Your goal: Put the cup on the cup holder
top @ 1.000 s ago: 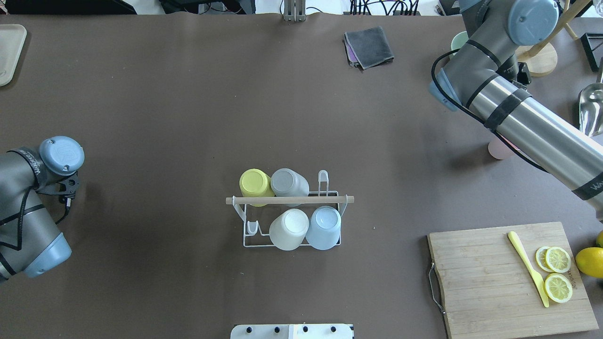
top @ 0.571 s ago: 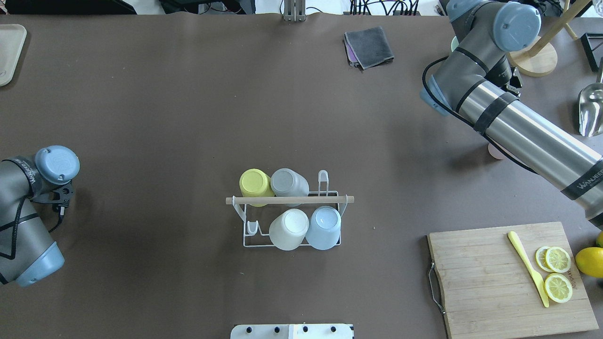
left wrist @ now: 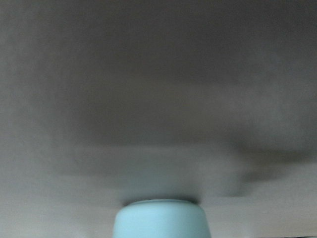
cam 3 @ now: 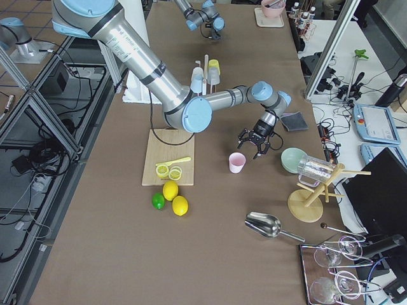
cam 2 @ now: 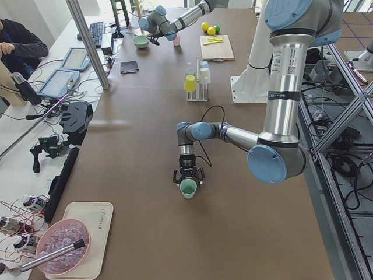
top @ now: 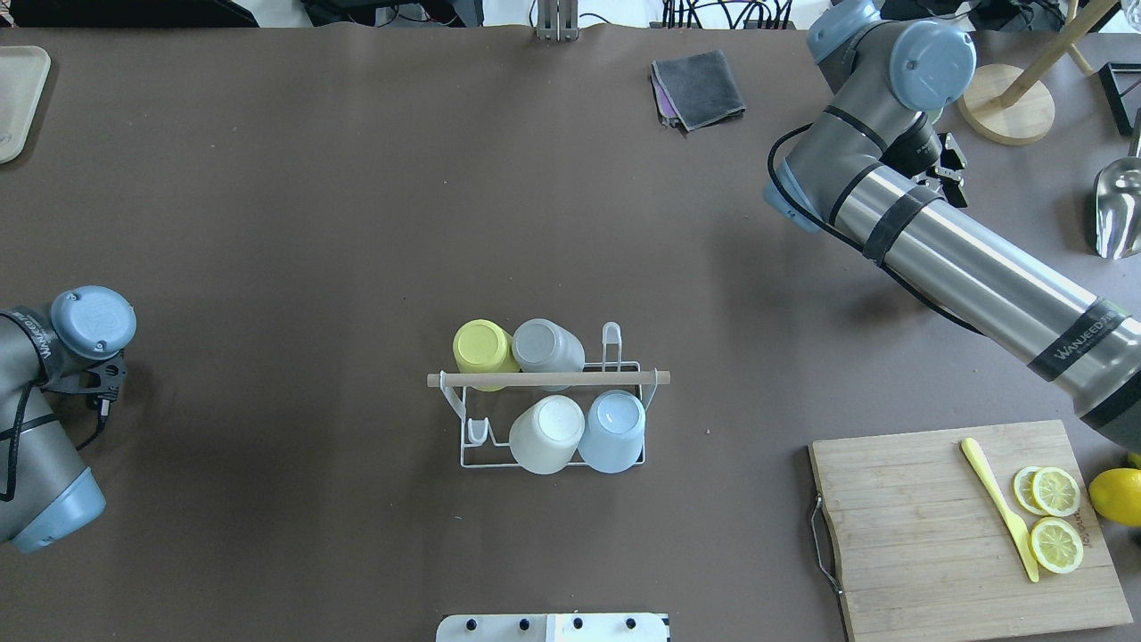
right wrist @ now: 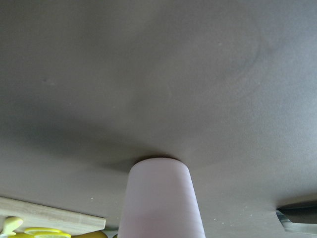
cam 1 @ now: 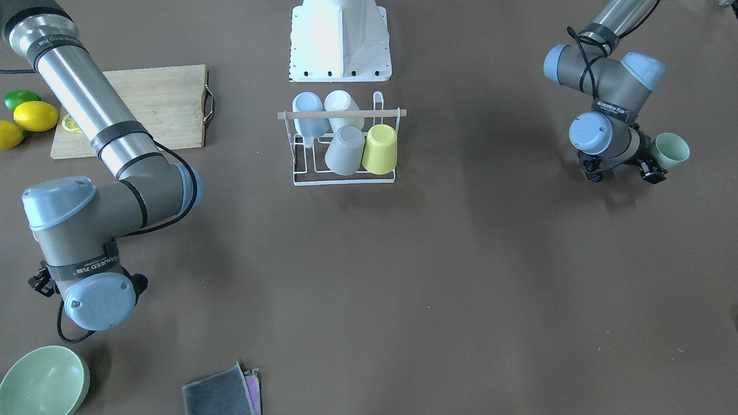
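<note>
The white wire cup holder (top: 624,367), with a wooden rod (top: 548,379) across its top, stands mid-table and also shows in the front view (cam 1: 344,180). It carries several upturned cups: yellow, grey, white and blue. My left gripper (cam 1: 654,160) is at the table's left side, open by a pale green cup (cam 1: 670,150). That cup also shows in the left side view (cam 2: 188,188) and the left wrist view (left wrist: 161,220). My right gripper (top: 950,169) is open at the far right. It is apart from a pink cup (cam 3: 236,162) that stands upright on the table (right wrist: 159,198).
A cutting board (top: 918,526) with lemon slices and a yellow knife lies at the near right, with a lemon (top: 1116,496) beside it. At the far right there are a green bowl (cam 3: 294,159), a folded grey cloth (top: 698,87), a wooden stand (top: 1007,111) and a metal scoop (top: 1119,209).
The right arm has swung toward the near side and to the left in the overhead view, and now covers the pink cup there. The left arm has drawn back toward the left edge.
</note>
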`<action>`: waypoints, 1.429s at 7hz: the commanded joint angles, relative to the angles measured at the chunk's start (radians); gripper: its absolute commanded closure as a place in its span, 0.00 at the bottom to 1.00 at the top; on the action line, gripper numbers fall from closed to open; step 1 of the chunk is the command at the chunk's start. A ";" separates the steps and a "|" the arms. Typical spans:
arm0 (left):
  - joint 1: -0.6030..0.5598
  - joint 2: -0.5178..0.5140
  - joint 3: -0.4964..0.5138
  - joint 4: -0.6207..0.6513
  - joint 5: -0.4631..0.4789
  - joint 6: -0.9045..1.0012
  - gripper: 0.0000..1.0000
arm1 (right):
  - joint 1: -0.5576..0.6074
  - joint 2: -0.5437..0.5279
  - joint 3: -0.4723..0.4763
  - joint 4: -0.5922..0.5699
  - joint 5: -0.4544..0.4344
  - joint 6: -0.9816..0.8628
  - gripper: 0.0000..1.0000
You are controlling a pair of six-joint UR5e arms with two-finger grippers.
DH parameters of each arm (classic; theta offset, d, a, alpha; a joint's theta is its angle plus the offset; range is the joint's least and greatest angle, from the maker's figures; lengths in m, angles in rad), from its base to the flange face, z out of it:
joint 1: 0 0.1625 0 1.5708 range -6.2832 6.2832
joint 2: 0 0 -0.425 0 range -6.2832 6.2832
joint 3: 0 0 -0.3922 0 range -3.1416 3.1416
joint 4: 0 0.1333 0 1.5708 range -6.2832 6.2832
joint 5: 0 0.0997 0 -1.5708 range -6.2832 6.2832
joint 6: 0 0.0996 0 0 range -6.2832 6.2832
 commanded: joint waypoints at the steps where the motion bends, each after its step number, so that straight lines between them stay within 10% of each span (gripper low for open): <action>1: 0.000 0.005 0.006 -0.009 0.000 0.001 0.02 | -0.031 0.007 -0.024 0.002 -0.087 -0.042 0.02; 8: -0.003 0.067 -0.001 -0.078 0.002 0.010 0.04 | -0.054 0.036 -0.127 0.019 -0.073 -0.065 0.02; 10: -0.009 0.080 -0.010 -0.078 0.002 0.011 0.20 | -0.054 0.033 -0.127 0.007 -0.076 -0.098 0.02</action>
